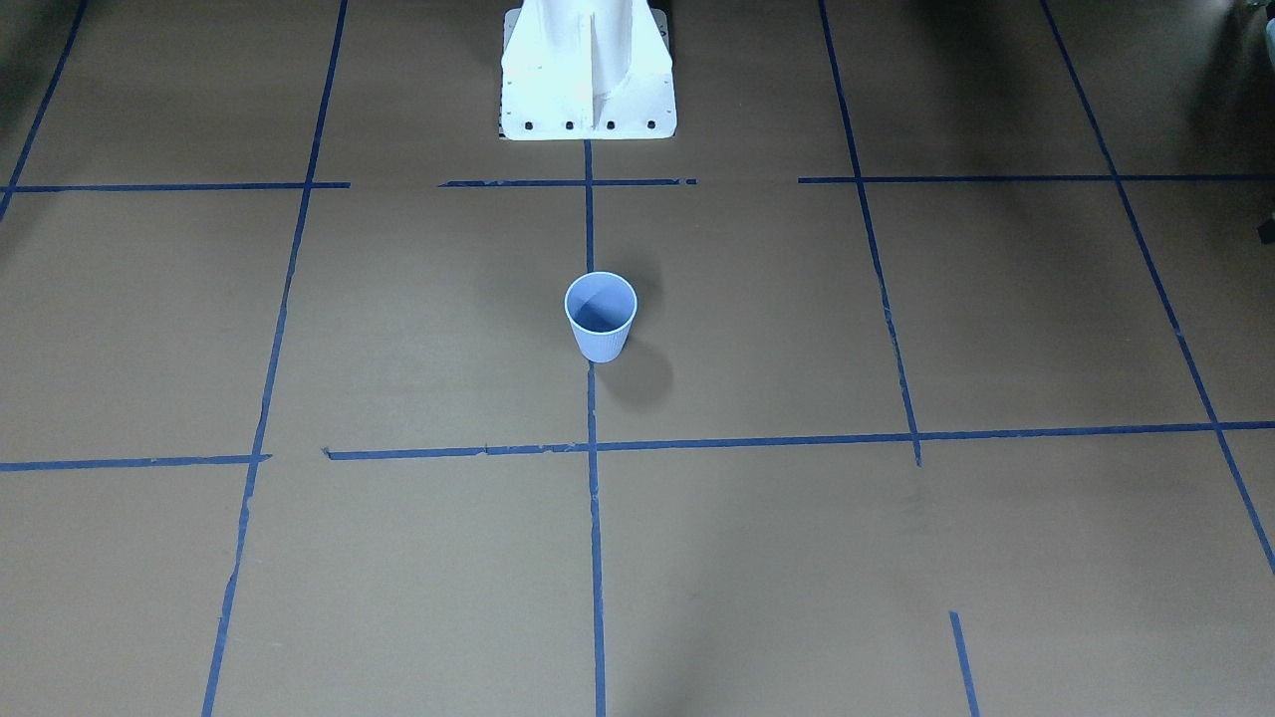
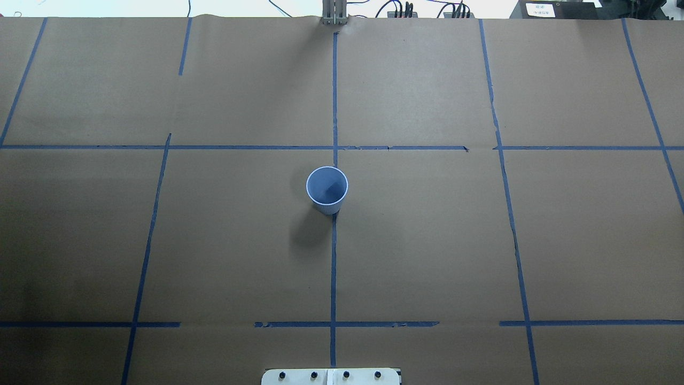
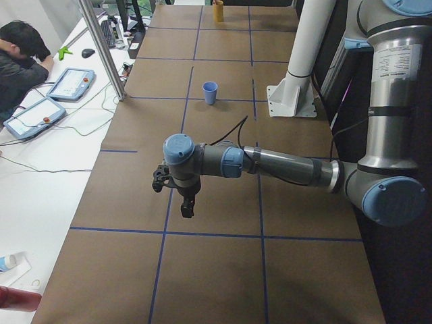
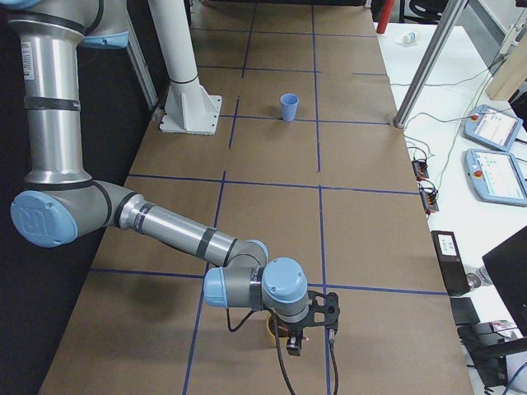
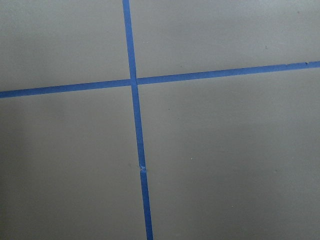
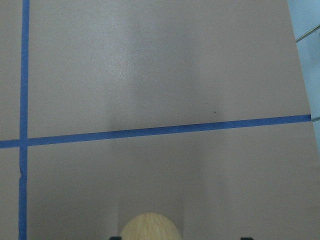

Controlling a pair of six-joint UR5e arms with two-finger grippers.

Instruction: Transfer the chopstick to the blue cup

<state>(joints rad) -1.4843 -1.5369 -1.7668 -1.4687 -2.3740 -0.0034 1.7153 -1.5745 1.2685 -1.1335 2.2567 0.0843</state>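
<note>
Taped brown table (image 2: 427,240) — blue cup (image 2: 327,188), white pedestal (image 1: 588,70)

Brown-papered table (image 2: 427,240), blue tape grid (image 2: 334,267), upright blue cup (image 2: 327,188) at centre.

Matt brown paper covers the table (image 1: 946,329), blue tape (image 1: 595,538) runs smooth across it (edges slightly ragged), blue cup (image 1: 603,345) looks ribbed, matt.

At table (image 2: 427,240) centre, cup (image 2: 327,190) on the middle tape line (image 2: 333,267), directly before robot base (image 2: 331,377). Above table's left end, left gripper (image 3: 187,206); above its right end, right gripper (image 4: 296,341), over a round holder (image 6: 151,227), both well apart from cup.
</note>
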